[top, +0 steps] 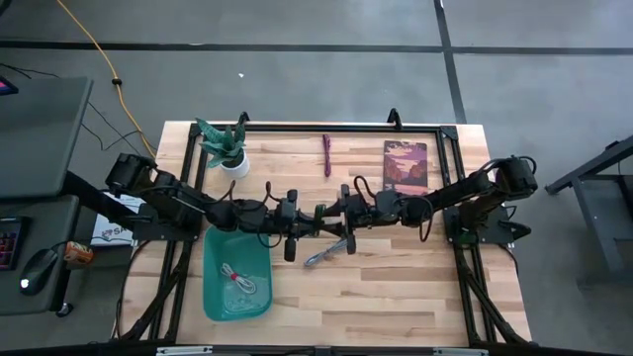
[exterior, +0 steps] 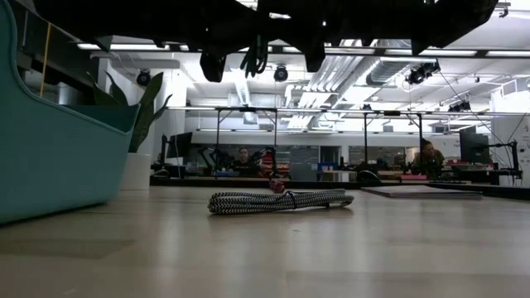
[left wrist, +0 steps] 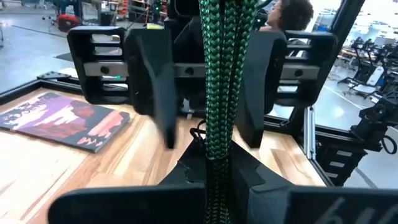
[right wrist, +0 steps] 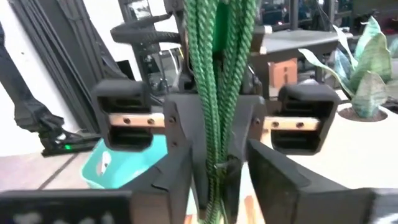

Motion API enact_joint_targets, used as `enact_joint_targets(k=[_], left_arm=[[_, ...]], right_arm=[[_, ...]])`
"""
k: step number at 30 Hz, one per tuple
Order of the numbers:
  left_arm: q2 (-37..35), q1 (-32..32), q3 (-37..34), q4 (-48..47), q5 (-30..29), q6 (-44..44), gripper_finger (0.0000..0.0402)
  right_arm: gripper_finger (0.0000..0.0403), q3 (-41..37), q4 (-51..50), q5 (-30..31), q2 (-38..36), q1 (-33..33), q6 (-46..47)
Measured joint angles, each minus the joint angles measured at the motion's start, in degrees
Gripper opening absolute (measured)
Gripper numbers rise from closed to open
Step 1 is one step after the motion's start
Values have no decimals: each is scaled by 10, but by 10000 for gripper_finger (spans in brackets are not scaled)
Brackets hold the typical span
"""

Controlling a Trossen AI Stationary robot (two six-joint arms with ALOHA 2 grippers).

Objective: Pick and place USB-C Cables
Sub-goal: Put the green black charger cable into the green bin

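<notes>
My left gripper (top: 305, 220) and right gripper (top: 334, 214) meet nose to nose above the table's middle. The left gripper (left wrist: 217, 171) is shut on the green braided cable (left wrist: 221, 74). The right gripper (right wrist: 217, 180) is open, with one finger on either side of the green cable (right wrist: 214, 74); I see no touch. The grey cable (top: 326, 253) lies flat on the table just nearer than the grippers. The dark maroon cable (top: 326, 154) lies near the far edge. The white-and-red cable (top: 235, 278) lies in the teal bin (top: 214, 297). My left gripper pinches the green cable's bundled strands (left wrist: 217, 155) between its two fingers. The fingers come level from the table's left. The cable is lifted clear of the table and runs on between the right gripper's open fingers (left wrist: 258, 87).
A potted plant (top: 226, 146) stands at the far left. A book (top: 406, 166) lies at the far right. A black frame (top: 326, 127) runs around the table's edges. Bare wood lies at the near right. People sit in the room beyond the table (exterior: 429, 157).
</notes>
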Motion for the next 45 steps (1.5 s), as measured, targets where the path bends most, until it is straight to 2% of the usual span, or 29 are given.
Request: enact_joint_targets(k=[5,9,14,21,26,32,36,39,43,45], left_arm=[[-13,9,0,-27,0,0,1],[-51,15,-10,-67,-5,0,0],[-133,14,-55,-76,-11,14,0],[-297,13,-139,-97,-8,34,0],[-394,-5,-169,-134,-20,36,0],[-441,-28,-183,-143,-37,46,0],[-442,-35,-183,-145,-44,46,0],[-442,-36,-183,-145,-52,46,0],[-442,-36,-183,-141,-52,46,0],[-442,-36,-183,-139,-52,46,0]], right_arm=[[203,0,-47,8,-29,0,-24],[222,0,-147,16,-74,0,-38],[225,0,-246,79,-127,16,-52],[225,-1,-273,200,-138,65,-96],[225,-1,-298,268,-138,76,-99],[225,-4,-353,281,-138,75,-84],[225,-79,-287,319,-162,59,-61],[225,-159,-216,292,-236,24,-25],[225,-252,-109,136,-350,-24,10],[225,-283,-62,81,-393,-35,17]])
